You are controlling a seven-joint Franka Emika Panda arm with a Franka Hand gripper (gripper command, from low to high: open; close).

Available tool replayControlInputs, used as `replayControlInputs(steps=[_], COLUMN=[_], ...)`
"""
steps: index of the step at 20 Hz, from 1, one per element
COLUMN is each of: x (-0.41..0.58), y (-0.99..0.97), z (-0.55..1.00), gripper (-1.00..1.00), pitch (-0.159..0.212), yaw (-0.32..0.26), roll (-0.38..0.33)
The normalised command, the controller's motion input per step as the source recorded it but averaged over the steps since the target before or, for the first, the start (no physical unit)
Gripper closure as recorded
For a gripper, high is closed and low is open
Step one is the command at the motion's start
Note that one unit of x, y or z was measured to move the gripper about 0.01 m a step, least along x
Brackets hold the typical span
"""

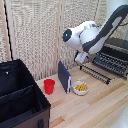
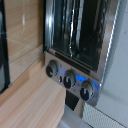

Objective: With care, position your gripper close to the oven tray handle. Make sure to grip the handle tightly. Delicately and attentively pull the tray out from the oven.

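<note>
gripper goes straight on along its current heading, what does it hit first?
Likely the oven front: the wrist view faces the oven's cavity and the row of knobs. In the exterior view the gripper hangs by the oven tray, so depth is unclear.

Light wood desk (image 1: 95,107) carries: big black fabric box (image 1: 20,95) at exterior view's left edge, red cup (image 1: 49,86) & upright blue board (image 1: 64,76) mid-desk, white bowl (image 1: 80,88) w/ yellow bits beside board, oven (image 1: 114,56) at far right corner.
</note>
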Motion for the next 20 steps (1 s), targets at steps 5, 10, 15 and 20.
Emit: replayControlInputs(steps=[5,10,15,20], x=[0.237,0.125,0.106,0.150], y=[-0.34,-0.31,-0.40,-0.46], z=[-0.10,-0.13,-0.11,-0.11], gripper=[-1.00,-1.00,-1.00,-1.00], pitch=[0.000,-0.002,-0.019,-0.020], yaw=[0.071,0.002,0.000,0.005], roll=[-0.154,-0.132,-0.081,-0.063])
